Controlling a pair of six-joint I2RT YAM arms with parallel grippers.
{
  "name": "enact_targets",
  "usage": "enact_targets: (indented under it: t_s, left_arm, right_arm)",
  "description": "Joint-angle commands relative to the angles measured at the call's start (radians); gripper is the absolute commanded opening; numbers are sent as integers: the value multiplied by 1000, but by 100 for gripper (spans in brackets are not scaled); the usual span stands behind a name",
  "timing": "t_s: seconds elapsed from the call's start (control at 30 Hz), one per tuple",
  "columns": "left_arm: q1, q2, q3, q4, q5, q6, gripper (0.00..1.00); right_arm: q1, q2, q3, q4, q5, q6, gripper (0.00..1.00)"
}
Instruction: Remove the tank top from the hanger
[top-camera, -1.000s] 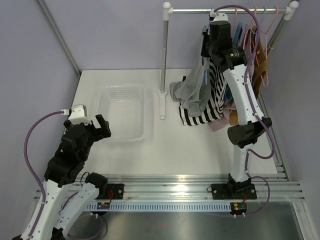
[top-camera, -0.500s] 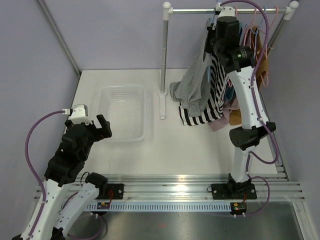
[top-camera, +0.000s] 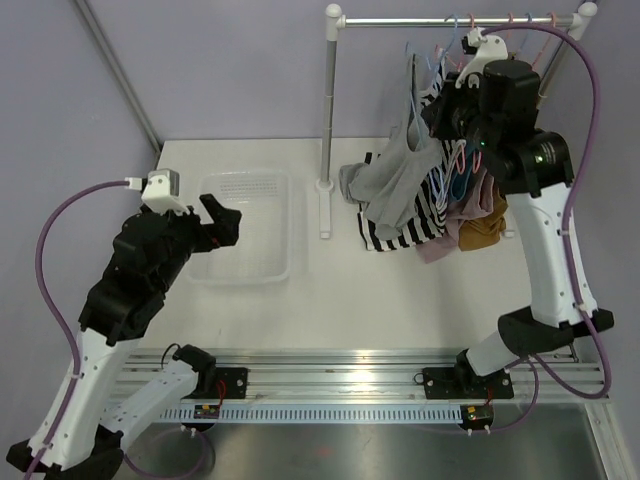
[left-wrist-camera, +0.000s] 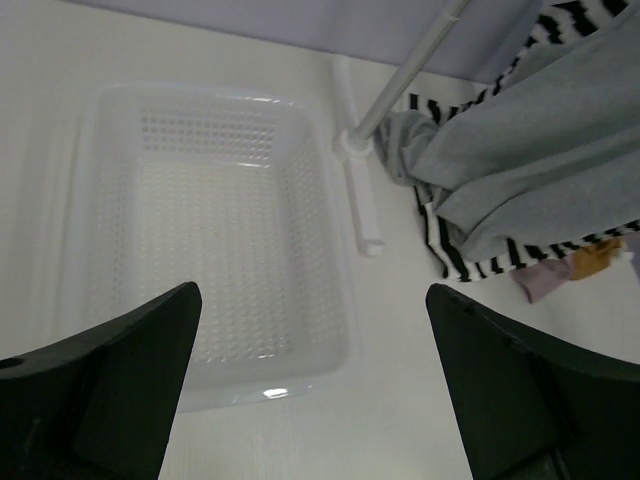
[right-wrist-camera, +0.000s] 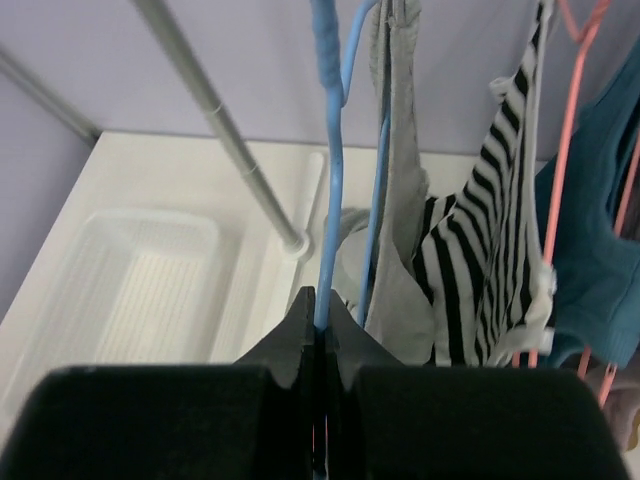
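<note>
Tank top (top-camera: 395, 180): plain grey. Hanger (right-wrist-camera: 329, 150) beside it: blue. Striped garment (top-camera: 405, 236): black-and-white bands. Other hangers (right-wrist-camera: 575, 95): pink. Remaining clothes on the rail: a teal garment (right-wrist-camera: 595, 250), a mustard garment (top-camera: 482, 228) and a pale pink garment (top-camera: 435, 250). Basket (top-camera: 247, 178): translucent white with a perforated grid. Table (top-camera: 400, 300): white. Walls (top-camera: 220, 70): lilac. Rail (top-camera: 400, 21): silver.

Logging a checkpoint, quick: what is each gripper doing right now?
Left gripper: open, holding nothing.
Right gripper: closed on the blue hanger.
</note>
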Motion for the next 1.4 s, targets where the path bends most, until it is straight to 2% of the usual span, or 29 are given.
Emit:
enact_targets:
  t_s: [0.0, 0.13, 0.17, 0.27, 0.33, 0.47, 0.63, 0.83, 1.1, 1.13, 1.23, 1.37]
  left_arm:
    - [-86, 85, 126, 153, 45, -50, 99]
    - [-268, 299, 282, 213, -62, 25, 99]
    - [-344, 342, 319, 220, -93, 49, 99]
    - [-434, 512, 487, 236, -115, 131, 99]
    - [-469, 569, 567, 282, -103, 200, 99]
    - [-529, 706, 669, 330, -79, 283, 99]
    - [-548, 798, 745, 335, -93, 312, 91]
    - [-548, 859, 778, 364, -76, 319, 70]
    - [-548, 902, 810, 364, -57, 316, 71]
    - [-548, 898, 805, 364, -53, 313, 75]
    - [-548, 860, 770, 382, -29, 298, 80]
    - [-548, 803, 684, 437, 11, 275, 82]
  right_arm:
    - [5, -132, -81, 1, -160, 26, 0]
    - [5, -246, -134, -110, -273, 26, 0]
    - [4, -270, -174, -115, -329, 26, 0]
    - [5, -362, -242, -125, -426, 43, 0]
    - [5, -408, -253, -157, -475, 46, 0]
    - [5, -464, -256, -200, -517, 43, 0]
    - [5, -517, -259, -222, -543, 47, 0]
    - [5, -544, -263, -228, -554, 47, 0]
    - [5, -550, -271, -225, -551, 47, 0]
    - [7, -545, -273, -227, -528, 47, 0]
    - [5, -545, -280, -214, -502, 44, 0]
    - [5, -544, -291, -202, -508, 47, 0]
